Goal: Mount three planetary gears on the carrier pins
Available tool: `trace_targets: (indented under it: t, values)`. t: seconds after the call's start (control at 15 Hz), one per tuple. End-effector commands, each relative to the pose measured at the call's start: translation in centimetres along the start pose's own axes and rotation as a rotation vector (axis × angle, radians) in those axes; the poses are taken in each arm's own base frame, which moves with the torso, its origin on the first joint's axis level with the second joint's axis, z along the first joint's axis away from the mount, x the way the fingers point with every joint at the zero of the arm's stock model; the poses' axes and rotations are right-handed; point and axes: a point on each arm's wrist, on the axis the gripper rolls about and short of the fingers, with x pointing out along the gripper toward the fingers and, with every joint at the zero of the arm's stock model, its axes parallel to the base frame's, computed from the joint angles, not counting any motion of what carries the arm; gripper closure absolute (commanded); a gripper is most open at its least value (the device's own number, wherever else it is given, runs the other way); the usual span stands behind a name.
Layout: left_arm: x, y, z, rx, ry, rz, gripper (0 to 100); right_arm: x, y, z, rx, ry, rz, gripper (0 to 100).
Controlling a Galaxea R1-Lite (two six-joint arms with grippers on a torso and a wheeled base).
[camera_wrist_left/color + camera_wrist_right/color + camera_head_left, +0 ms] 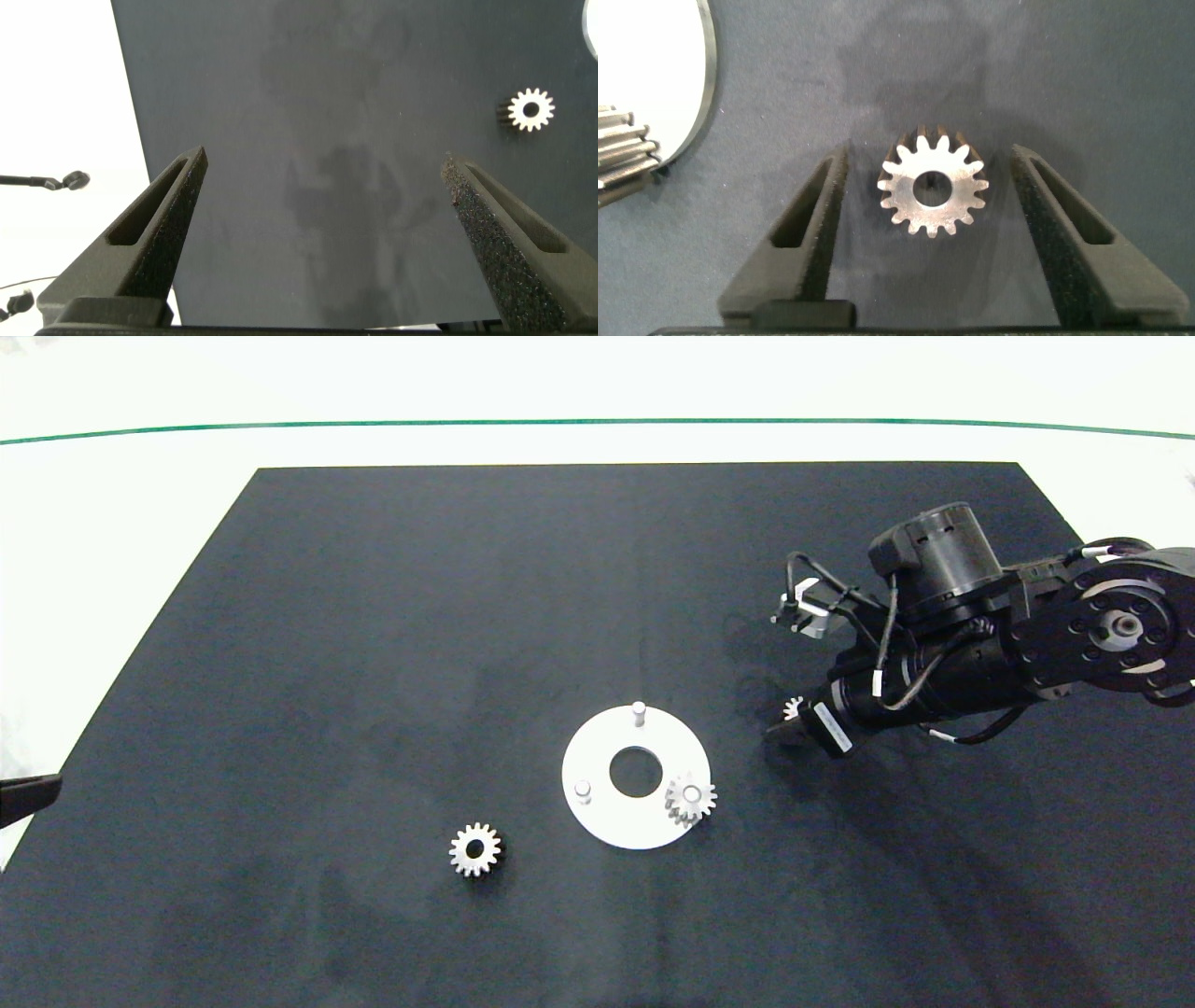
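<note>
R gripper (924,201) jaws apart round gear (931,185), no contact; L gripper (322,196) jaws apart, idle.

Head view: right claw (787,721) hidden under arm; third gear (794,707) mostly covered.

Three small silver-grey spur gears are lying in different places. One gear (691,797) is sitting on a pin at the right front part of the white carrier disc (597,821), and its teeth are reaching a little over the disc's rim. A second gear (475,848) is lying flat on the dark mat, to the left and in front of the disc, with its round bore open. The third gear (931,186) is lying flat on the mat to the right of the disc. Two carrier pins, the far one (639,711) and the left one (583,790), are standing upright and bare.
</note>
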Motion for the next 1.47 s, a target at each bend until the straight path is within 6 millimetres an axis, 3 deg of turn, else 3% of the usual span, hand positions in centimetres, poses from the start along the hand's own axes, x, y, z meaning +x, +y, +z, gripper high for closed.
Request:
trace_targets:
  t: [0.07,0.73,1.0,1.47]
  values:
    - [0.1,0.0,0.0,0.002,0.008,-0.001,0,0.1,0.0,-0.3,-0.001,0.012,0.001,39]
    - [-0.1,0.0,-0.1,0.0,0.004,0.003,0,0.7,0.2,-0.5,-0.002,0.026,0.014,58]
    - [-1.9,0.0,-0.4,-0.003,-0.054,0.016,0,0.6,0.5,-0.6,-0.018,0.029,0.008,67]
    - [-2.1,0.0,-0.5,0.002,-0.057,0.01,0,-3.3,0.3,1.2,-0.039,-0.112,-0.061,81]
